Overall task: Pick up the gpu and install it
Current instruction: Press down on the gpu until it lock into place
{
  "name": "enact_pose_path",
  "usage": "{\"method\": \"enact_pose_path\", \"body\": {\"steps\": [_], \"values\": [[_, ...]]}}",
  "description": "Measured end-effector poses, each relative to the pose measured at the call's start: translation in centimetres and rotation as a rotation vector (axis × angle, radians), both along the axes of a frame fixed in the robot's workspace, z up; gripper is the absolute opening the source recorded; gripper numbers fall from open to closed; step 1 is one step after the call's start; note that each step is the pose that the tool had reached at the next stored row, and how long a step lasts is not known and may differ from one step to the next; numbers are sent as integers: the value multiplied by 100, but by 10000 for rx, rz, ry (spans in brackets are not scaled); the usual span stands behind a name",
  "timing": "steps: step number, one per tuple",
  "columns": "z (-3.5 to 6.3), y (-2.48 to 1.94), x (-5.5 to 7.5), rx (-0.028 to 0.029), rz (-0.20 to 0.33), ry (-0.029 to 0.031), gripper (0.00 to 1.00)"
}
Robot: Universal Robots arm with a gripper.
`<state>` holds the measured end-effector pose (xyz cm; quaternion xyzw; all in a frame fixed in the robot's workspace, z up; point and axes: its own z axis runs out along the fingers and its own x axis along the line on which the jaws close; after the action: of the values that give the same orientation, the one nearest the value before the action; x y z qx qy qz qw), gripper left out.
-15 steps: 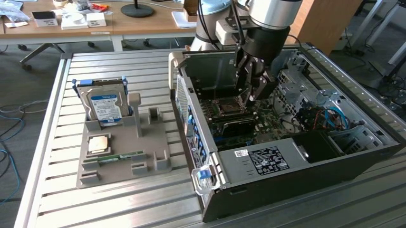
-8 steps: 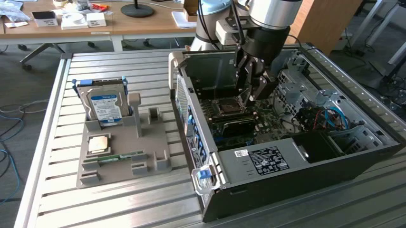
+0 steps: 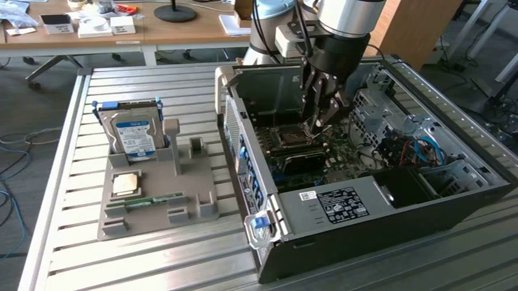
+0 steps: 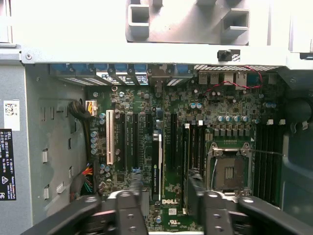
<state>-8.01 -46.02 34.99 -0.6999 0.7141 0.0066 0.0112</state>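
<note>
The gpu [image 4: 156, 164] stands on edge in a motherboard slot inside the open computer case [image 3: 421, 209]. It is a thin dark card with a white-lettered strip along its upper edge. In the exterior view it appears as a dark slab [image 3: 301, 160] just below the fingers. My gripper [image 4: 166, 193] hovers over it inside the case, with its two black fingers [image 4: 137, 192] apart on either side of the card's edge. I see a gap on both sides and no clear touch. In the exterior view the gripper [image 3: 317, 124] reaches down beside the CPU socket [image 3: 290, 136].
A grey parts tray [image 3: 190, 188] sits at the exterior view's left. It holds a silver hard drive [image 3: 133, 136], a small square chip [image 3: 125, 183] and a green memory stick [image 3: 145, 200]. The case walls, drive cage and cables [image 3: 409, 151] hem the gripper in.
</note>
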Motion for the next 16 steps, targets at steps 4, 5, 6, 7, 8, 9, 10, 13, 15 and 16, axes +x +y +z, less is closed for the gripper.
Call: {"method": "enact_pose_path", "body": {"steps": [4,5,6,7,8,9,10,13,15,16], "values": [[0,0,0,0,0,0,32],[0,0,0,0,0,0,26],[0,0,0,0,1,0,20],[0,0,0,0,1,0,11],[0,0,0,0,0,0,11],[0,0,0,0,1,0,11],[0,0,0,0,1,0,11],[0,0,0,4,0,0,11],[-3,0,6,7,2,0,11],[-6,0,11,8,1,0,11]]}}
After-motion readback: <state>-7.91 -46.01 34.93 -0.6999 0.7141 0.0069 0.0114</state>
